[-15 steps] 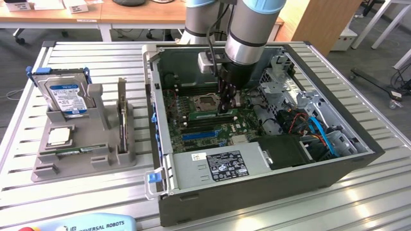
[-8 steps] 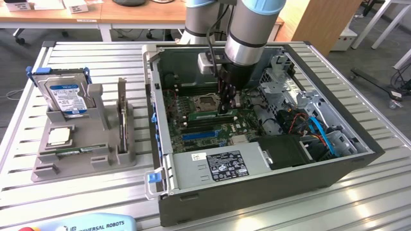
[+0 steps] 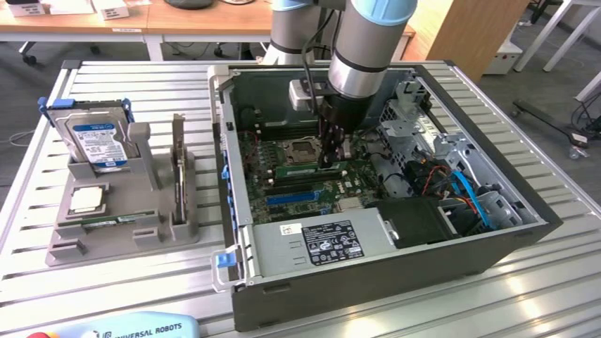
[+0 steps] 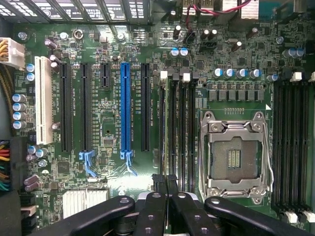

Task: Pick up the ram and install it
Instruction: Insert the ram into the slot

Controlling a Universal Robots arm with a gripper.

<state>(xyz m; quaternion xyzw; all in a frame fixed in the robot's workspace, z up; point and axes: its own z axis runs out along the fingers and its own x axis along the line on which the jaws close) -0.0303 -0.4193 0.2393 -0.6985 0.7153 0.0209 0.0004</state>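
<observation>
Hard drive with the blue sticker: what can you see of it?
The hard drive is a flat silver metal box with a blue and white sticker on its face. Blue plastic rails clip along its two long sides. It stands on end in a slot of the grey stand, which holds its lower end. It sits to the exterior view's left of the open computer case. Only the stand and rails touch it.
</observation>
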